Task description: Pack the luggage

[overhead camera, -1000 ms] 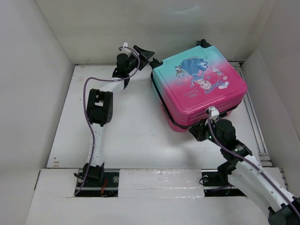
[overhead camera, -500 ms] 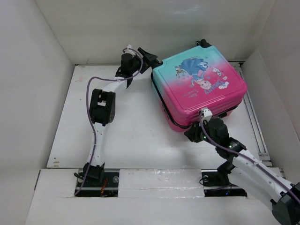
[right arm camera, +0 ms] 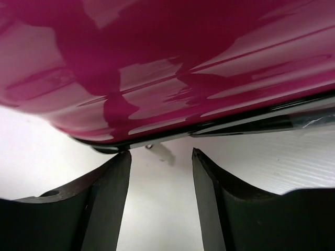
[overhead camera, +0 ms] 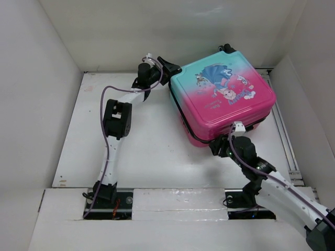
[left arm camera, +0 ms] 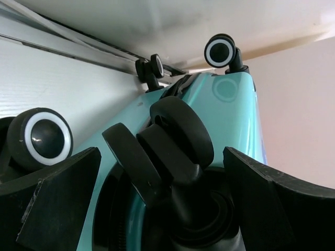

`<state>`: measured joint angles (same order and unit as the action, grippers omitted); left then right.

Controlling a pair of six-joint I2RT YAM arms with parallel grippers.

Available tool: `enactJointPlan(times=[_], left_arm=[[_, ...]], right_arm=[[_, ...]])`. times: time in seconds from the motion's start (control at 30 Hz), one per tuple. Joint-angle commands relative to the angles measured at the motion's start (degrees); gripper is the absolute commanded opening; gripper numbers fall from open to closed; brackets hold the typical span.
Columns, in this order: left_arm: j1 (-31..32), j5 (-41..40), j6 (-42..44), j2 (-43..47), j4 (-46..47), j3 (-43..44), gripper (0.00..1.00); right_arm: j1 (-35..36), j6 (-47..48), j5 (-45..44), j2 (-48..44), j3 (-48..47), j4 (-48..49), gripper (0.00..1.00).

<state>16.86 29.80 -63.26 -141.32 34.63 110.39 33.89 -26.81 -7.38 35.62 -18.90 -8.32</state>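
Item: the luggage (overhead camera: 222,97), a child's hard-shell suitcase, teal fading to pink with a cartoon princess print, lid down and lying flat on the table (overhead camera: 146,141). From where I stand it looks shut, though I cannot say whether the zip is run home. Position: its teal, wheeled end lies directly ahead of the left gripper (overhead camera: 170,67), and its pink edge lies just above and ahead of the right gripper (overhead camera: 219,149). Left gripper: fingers apart, with one black caster wheel (left arm camera: 178,138) standing between them and not clamped; I cannot tell whether either finger touches it. Right gripper: fingers apart and low to the table, with the case's black trim (right arm camera: 235,123) running across just beyond the tips and nothing held. Change noted: over the last second the left gripper has closed in on the wheeled corner from just beside it, while the right one has shifted a little along the pink edge and settled lower; the case itself has not visibly moved. Assessment: both arms seem to be bracing or taking hold at opposite ends, likely to steady, turn or open the case. No goods for packing are in sight.
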Motion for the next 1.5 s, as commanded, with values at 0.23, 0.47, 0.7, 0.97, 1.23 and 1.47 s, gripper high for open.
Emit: enactJointPlan(times=[0.23,0.47,0.7,0.97,1.23,1.47], left_arm=[[1.33,-1.15,-5.37,-3.26,4.03,8.88,1.0],[1.33,-3.17,-12.31,-5.11,16.86,5.8,0.78],[1.33,-4.75,-15.13,-6.69,22.32,5.19,0.38],[-0.86,-6.51,-13.74,0.75,28.81,-6.12,0.0],[-9.9,-7.04,-14.24,16.66,44.09,-34.43,0.0],[-10.8,-6.42,-14.34,30.72,50.36,-54.82,0.0]], right_arm=[[0.56,5.27,-0.71,7.8,-1.58,11.74,0.56],[0.56,5.27,-0.71,10.78,2.36,25.96,0.48],[0.56,6.85,-0.09,14.22,7.2,41.26,0.34],[0.56,8.61,-2.38,13.6,7.92,45.24,0.0],[-1.36,8.53,-1.68,13.6,3.7,37.77,0.0],[-5.41,12.39,7.89,18.17,-7.37,27.58,0.0]])
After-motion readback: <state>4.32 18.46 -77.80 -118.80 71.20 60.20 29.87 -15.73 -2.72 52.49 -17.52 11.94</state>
